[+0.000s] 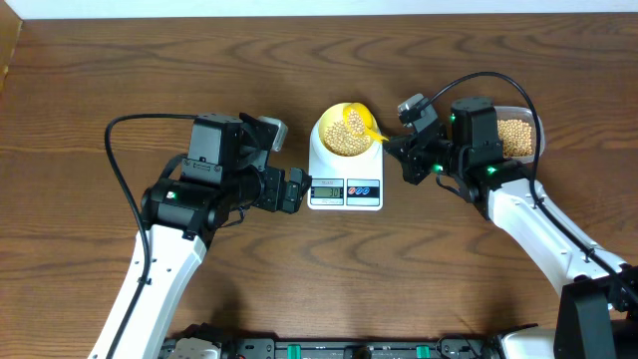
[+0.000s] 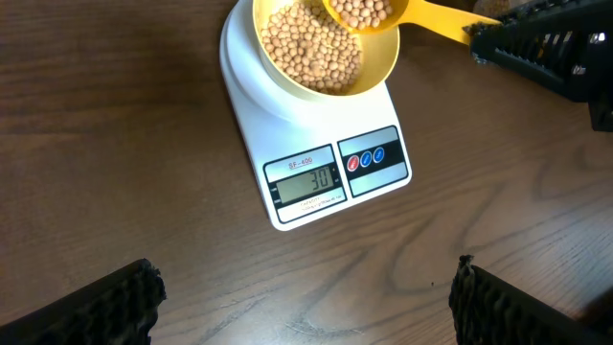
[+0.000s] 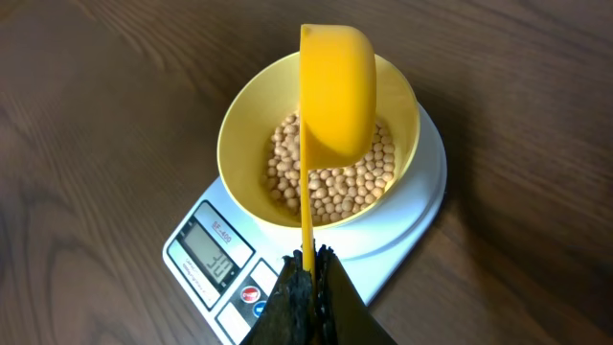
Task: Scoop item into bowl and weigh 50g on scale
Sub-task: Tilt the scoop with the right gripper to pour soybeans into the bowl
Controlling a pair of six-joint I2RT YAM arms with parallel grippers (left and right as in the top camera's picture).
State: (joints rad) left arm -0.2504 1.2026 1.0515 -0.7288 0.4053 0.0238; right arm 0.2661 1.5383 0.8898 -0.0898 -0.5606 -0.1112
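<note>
though unreadable overhead, scale [image 2: 321, 153] display [image 2: 306, 180]: 30

White scale [image 2: 251, 125], red and blue buttons [image 2: 365, 159]; on it pale yellow bowl [image 2: 378, 62], tan beans [image 2: 306, 53]; above, bright yellow scoop [image 2: 436, 17]; beneath, dark wood-grain table [image 2: 115, 144].

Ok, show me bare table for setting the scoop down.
Bare table runs behind the bowl along the far edge, and in front of the scale toward the near edge. Crowded beside the scale: left hand, right hand gripping the scoop, bean tub.
</note>
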